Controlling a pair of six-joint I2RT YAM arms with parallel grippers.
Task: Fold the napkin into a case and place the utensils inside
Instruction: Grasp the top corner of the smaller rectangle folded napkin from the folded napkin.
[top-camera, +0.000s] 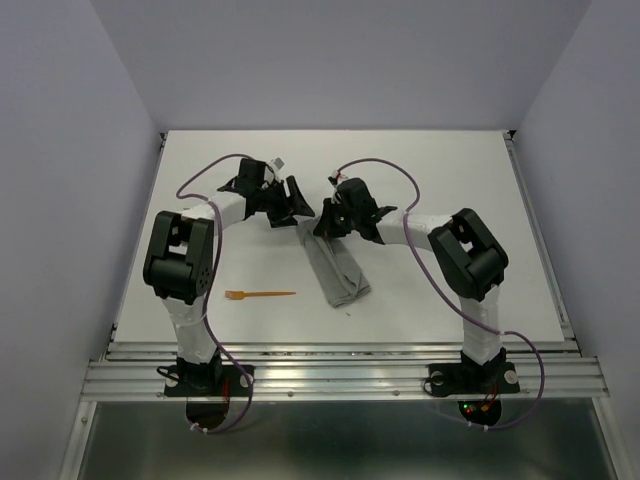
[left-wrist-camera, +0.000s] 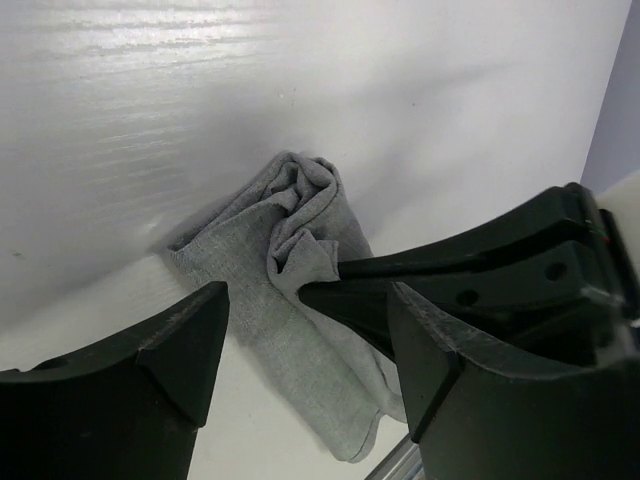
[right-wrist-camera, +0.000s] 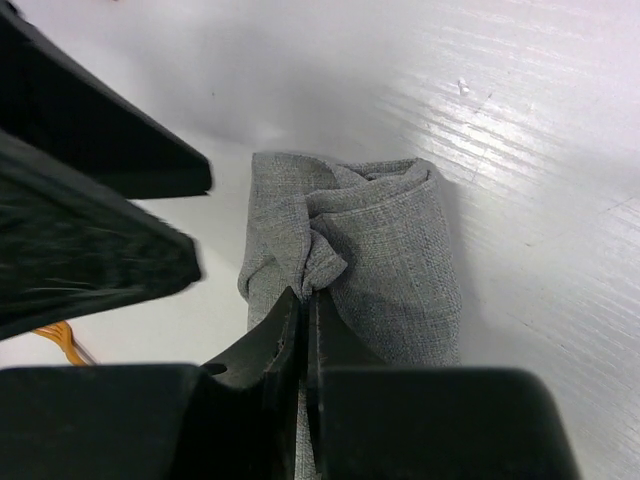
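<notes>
The grey napkin lies as a narrow folded oblong case in the middle of the table, its far end bunched up. My right gripper is shut on a small pinch of cloth at that far end, as the right wrist view shows on the napkin. My left gripper is open just left of it, and in the left wrist view its jaws stand wide above the napkin. One orange fork lies on the table left of the napkin. A second utensil is partly hidden behind my left arm.
The white table has a metal rail along its near edge. Grey walls close in on the left, right and back. A tip of the orange fork shows at the left edge of the right wrist view.
</notes>
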